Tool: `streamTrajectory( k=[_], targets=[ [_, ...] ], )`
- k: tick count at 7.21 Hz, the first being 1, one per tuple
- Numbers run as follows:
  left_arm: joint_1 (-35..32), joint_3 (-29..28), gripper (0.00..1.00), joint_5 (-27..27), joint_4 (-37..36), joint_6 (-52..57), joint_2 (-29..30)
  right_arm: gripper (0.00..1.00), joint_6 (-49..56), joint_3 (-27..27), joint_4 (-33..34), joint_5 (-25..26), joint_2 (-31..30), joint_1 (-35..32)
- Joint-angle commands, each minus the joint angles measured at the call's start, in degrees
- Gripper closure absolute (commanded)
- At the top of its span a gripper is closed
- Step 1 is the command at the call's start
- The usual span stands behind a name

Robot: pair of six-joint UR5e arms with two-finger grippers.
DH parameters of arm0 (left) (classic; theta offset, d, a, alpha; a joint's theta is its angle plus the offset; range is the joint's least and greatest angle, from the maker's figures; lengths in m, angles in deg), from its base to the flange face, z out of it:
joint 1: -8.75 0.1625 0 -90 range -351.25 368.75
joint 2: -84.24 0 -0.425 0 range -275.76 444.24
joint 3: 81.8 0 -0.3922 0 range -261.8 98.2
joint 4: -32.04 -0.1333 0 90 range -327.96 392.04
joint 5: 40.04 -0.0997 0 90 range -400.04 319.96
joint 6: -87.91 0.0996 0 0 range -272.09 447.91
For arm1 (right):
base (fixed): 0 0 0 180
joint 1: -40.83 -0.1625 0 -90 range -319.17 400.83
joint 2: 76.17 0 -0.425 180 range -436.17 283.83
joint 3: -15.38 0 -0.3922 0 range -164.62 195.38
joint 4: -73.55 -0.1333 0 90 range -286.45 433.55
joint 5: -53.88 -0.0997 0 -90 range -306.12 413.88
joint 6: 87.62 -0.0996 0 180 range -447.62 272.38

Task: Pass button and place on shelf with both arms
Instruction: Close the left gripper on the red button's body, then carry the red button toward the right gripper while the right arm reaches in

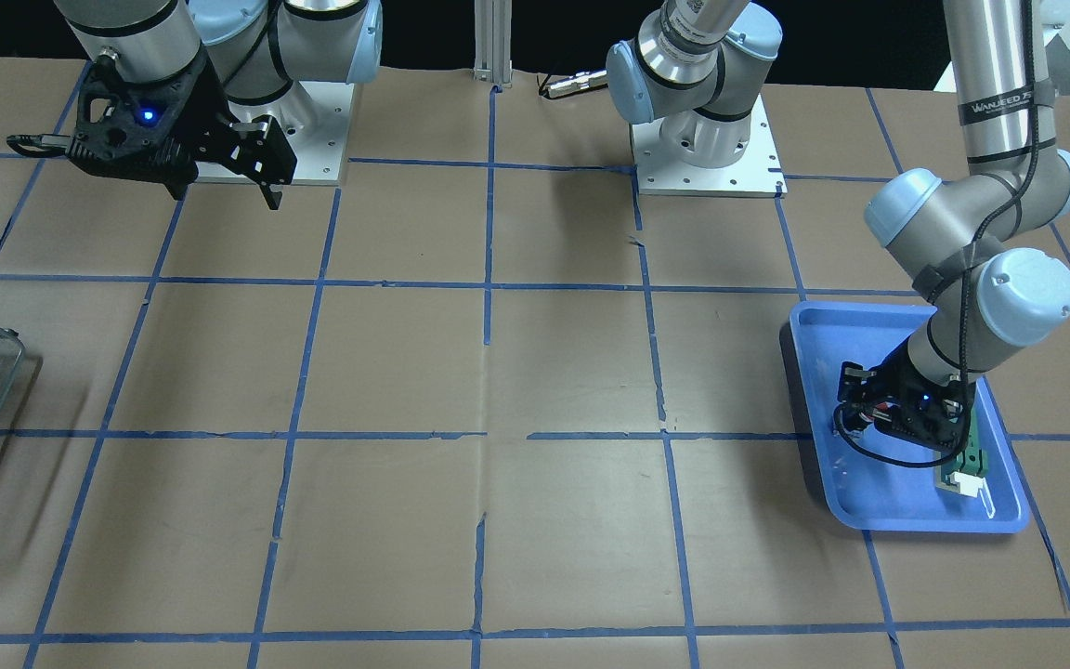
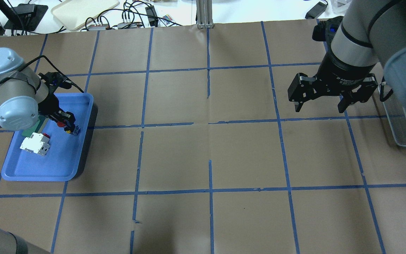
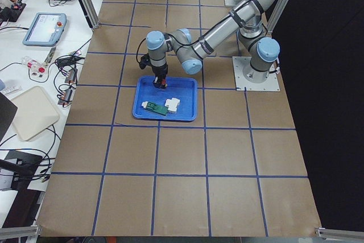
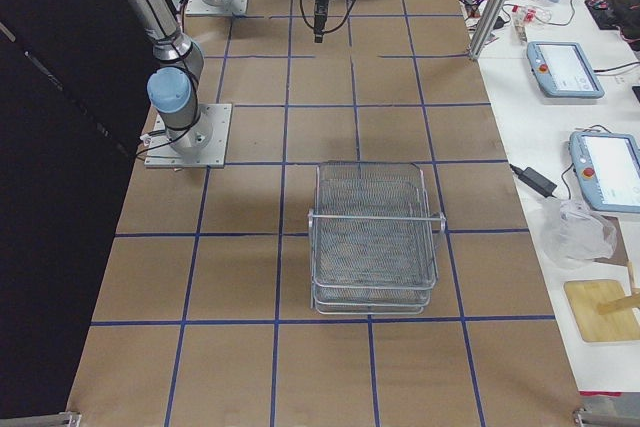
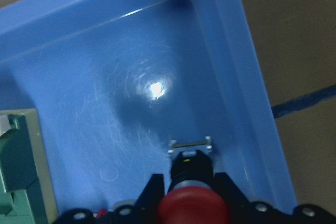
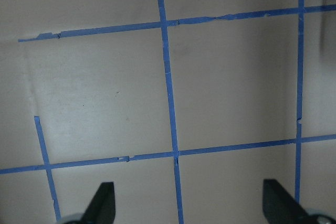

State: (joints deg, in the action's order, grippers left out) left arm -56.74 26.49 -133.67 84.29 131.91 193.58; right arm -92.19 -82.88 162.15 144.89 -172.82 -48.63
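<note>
Item: button (image 5: 193, 205), red cap, dark body.
Location: inside the blue tray (image 2: 83, 151), near the middle of one side, low over the tray floor.
Left claw (image 2: 68, 126): clamped on the button's body.
Right claw (image 2: 318, 106): spread wide, empty, above the counter (image 2: 245, 155), near the shelf (image 4: 375, 237).
Step, as judged: pickup.
Next: lift the button clear of the tray wall and carry it centreward for handover.

Blue plastic tray (image 5: 73, 77) glossy w/ fine scuffs & light glare; red-capped plastic push button (image 5: 193, 208) smooth, semi-gloss; brown paper table cover (image 2: 245, 151) matt, creased; silvery wire-mesh shelf (image 4: 375, 237) shiny metal
</note>
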Motion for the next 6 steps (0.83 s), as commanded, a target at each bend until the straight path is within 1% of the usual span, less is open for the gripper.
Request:
streamTrajectory(
  k=[1, 2, 3, 4, 5, 6],
  targets=[
    [0.1, -0.36, 1.0, 5.18, 3.53, -0.85, -2.62, 0.0, 0.0, 0.0, 0.25, 0.04, 0.06, 0.07],
    [-0.69, -1.06, 1.0, 9.31, 7.48, -5.29, -4.64, 0.0, -0.09, 0.0, 0.17, 0.13, 0.06, 0.07],
    [-1.04, -1.59, 1.0, 20.05, 14.74, -7.34, -6.66, 0.0, -0.09, 0.09, 0.78, -0.39, 0.15, 0.6],
    [-1.13, -1.25, 1.0, 28.25, 18.12, -8.49, -7.99, 0.0, -0.09, 0.26, 0.35, -1.0, 0.32, 3.3],
    [-2.87, -1.24, 1.0, 34.86, 18.24, -11.54, -7.56, 0.0, -0.09, 0.35, -0.09, -6.4, 0.32, 7.76],
    [-6.2, -1.24, 1.0, 42.75, 17.98, -21.58, -7.47, 0.0, -0.09, 0.61, -3.32, -11.77, 0.32, 12.16]
  ],
)
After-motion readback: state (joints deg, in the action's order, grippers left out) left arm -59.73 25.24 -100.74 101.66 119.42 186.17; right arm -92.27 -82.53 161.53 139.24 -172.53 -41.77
